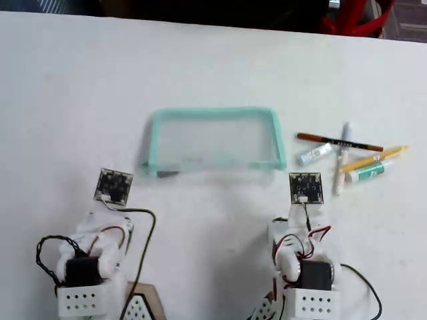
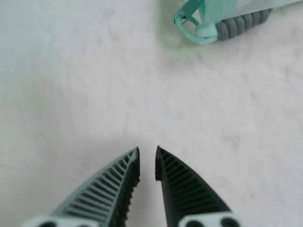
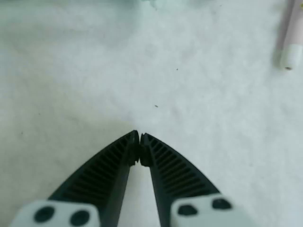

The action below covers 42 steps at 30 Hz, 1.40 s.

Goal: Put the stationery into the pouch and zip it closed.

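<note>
Pouch (image 1: 213, 140), translucent with a mint-green border, lies flat on the white table (image 1: 67, 80) near its middle, just beyond the two arms and between them, its long side running left to right. The left arm (image 1: 87, 267) sits at the near edge, left of the pouch's near-left corner. The right arm (image 1: 303, 267) sits at the near edge, below the pouch's near-right corner. The left gripper (image 2: 147, 150) hovers over bare tabletop with its ribbed fingers a narrow slit apart and nothing between them. The right gripper (image 3: 139, 135) is also over bare table, its fingertips pressed together and empty. The stationery lies in a loose cluster on the table just right of the pouch, outside it. A brown pencil (image 1: 339, 142) is farthest, and a white pen (image 1: 343, 157) crosses it, pointing near to far. A yellow pen (image 1: 373, 159) slants to the right, a green-and-white marker (image 1: 365, 173) lies nearest, and a short pale tube (image 1: 315, 154) is closest to the pouch. A grey ribbed zipper pull (image 2: 241, 23) rests at the pouch's near-left corner.
</note>
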### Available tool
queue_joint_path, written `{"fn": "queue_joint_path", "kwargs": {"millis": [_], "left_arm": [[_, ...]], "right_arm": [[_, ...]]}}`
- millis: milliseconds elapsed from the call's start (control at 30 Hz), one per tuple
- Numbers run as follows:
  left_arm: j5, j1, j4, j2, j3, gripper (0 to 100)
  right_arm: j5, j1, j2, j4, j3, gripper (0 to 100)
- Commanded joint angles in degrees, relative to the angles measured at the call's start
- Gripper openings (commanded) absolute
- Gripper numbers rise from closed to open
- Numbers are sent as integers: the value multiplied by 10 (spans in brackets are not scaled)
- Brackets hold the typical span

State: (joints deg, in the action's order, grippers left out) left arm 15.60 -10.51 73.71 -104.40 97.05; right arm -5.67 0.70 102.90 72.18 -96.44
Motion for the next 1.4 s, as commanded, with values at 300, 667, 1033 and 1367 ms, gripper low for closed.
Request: {"fn": "queue_joint_path", "kwargs": {"millis": [300, 667, 1033, 1367], "left_arm": [[-7, 7, -2, 0, 0, 72], [-8, 9, -2, 0, 0, 72], [-4, -1, -4, 0, -11, 76], [-9, 5, -62, 0, -29, 74]], "right_arm": [[0, -1, 2, 4, -4, 18], [1, -92, 2, -7, -4, 18], [1, -102, 2, -7, -4, 18], [1, -98, 2, -7, -4, 18]]}}
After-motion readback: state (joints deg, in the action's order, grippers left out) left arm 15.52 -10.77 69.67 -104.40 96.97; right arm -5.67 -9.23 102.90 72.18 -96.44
